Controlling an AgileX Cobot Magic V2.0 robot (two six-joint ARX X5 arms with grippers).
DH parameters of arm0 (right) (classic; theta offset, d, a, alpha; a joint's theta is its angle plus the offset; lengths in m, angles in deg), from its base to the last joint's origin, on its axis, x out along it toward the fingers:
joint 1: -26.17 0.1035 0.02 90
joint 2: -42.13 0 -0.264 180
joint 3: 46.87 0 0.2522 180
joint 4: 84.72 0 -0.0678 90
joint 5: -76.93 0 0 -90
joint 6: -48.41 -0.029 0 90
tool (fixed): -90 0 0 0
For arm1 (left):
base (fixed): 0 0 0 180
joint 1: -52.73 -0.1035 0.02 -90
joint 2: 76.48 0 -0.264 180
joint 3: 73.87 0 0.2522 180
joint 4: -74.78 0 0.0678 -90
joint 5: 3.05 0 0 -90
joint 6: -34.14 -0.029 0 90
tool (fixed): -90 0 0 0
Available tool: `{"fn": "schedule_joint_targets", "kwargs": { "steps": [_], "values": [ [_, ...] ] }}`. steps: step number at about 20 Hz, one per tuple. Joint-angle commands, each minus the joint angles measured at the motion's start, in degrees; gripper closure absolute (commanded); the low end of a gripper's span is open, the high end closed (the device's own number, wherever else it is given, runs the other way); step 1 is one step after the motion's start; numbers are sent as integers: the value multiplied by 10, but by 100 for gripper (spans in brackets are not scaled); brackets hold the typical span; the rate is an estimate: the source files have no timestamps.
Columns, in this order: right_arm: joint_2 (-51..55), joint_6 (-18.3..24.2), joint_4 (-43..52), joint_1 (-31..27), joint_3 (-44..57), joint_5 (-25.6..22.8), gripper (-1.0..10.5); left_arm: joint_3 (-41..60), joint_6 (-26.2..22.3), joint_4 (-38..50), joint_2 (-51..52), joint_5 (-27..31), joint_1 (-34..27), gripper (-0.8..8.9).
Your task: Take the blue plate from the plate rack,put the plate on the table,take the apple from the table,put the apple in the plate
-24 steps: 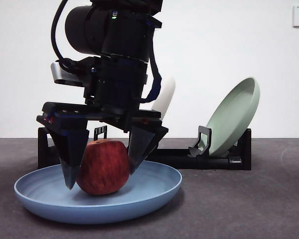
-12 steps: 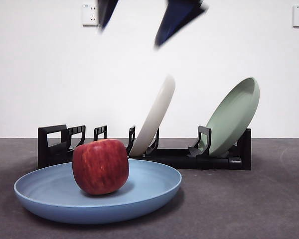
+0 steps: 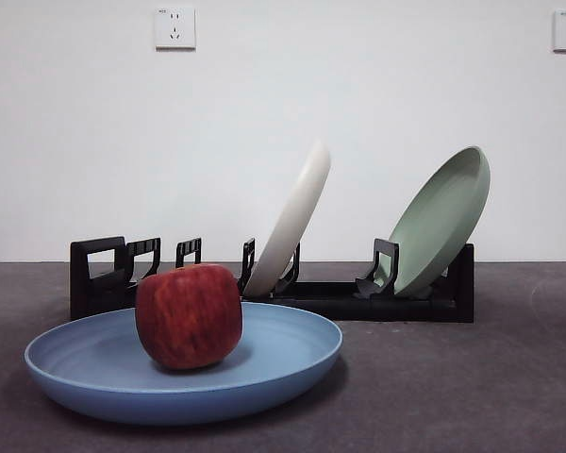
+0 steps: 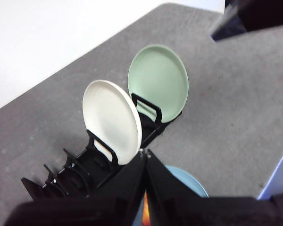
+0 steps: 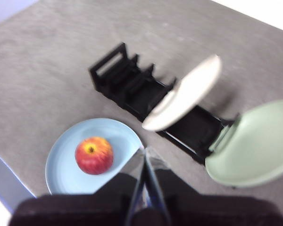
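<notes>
The dark red apple [image 3: 189,316] sits upright in the light-blue plate [image 3: 274,363], which lies flat on the grey table [image 3: 453,396] in front of the black plate rack [image 3: 99,274]. No gripper shows in the front view. In the right wrist view my right gripper [image 5: 145,151] is high above the table with its jaws together, and the apple [image 5: 94,155] in the blue plate [image 5: 66,165] lies far below it. My left gripper [image 4: 144,155] is also raised with its jaws together, above the rack [image 4: 75,172]. An edge of the blue plate [image 4: 188,181] shows beside it.
A cream-white plate [image 3: 292,222] leans in the rack's middle and a pale green plate [image 3: 443,222] leans at its right end. A dark part of the other arm [image 4: 254,16] shows in the left wrist view. Wall sockets [image 3: 174,28] are on the white wall behind.
The gripper that stood open around the apple in the plate has risen out of the front view. The apple and the blue plate have stayed in place.
</notes>
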Motion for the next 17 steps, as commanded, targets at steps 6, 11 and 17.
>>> {"fn": "schedule_joint_targets", "kwargs": {
  "steps": [6,11,17],
  "values": [
    [103,-58,221,-2,285,43,958,112,-11,118,18,-83,-66,822],
    [128,-94,381,-2,450,46,958,303,35,271,86,-87,-98,822],
    [127,-55,392,-2,478,43,946,425,35,310,144,-87,-122,821]
  ]
}}
